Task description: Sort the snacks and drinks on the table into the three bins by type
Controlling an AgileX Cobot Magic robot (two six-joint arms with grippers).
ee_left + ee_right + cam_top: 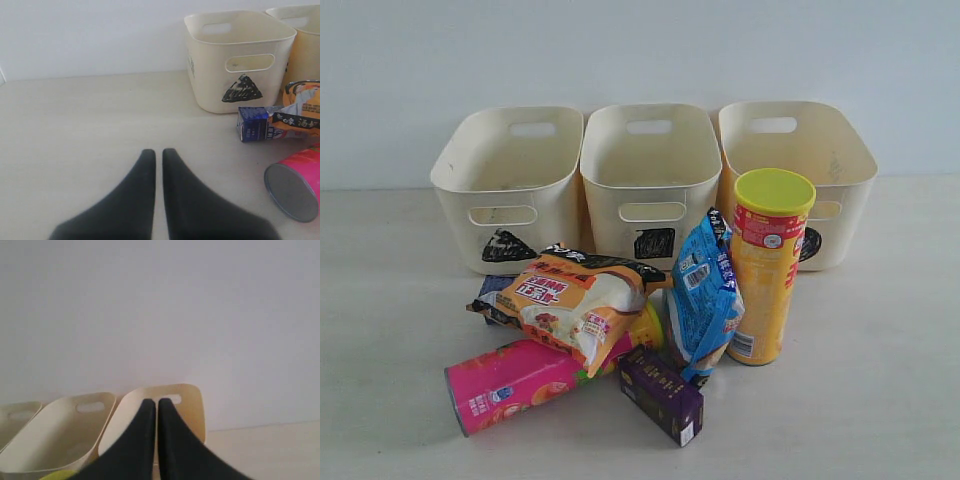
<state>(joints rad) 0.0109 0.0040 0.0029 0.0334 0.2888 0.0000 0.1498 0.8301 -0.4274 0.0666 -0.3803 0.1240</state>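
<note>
Three cream bins stand in a row at the back: triangle bin (505,190), square bin (645,175) and circle bin (835,165). In front, a yellow chip tube (767,270) stands upright. A pink tube (520,380) lies on its side under an orange-white bag (575,300). A blue bag (705,295) leans by the yellow tube, and a purple carton (662,395) lies in front. A blue-white milk carton (254,124) pokes out from under the bag. Neither gripper shows in the exterior view. My left gripper (158,152) is shut and empty over bare table. My right gripper (154,402) is shut and empty, with the circle bin (195,405) behind it.
A plain white wall runs behind the bins. In the left wrist view the triangle bin (240,60) and the pink tube's grey end (292,192) lie off to one side of my fingers. The right wrist view also shows the middle bin (50,435) and the yellow lid (57,475).
</note>
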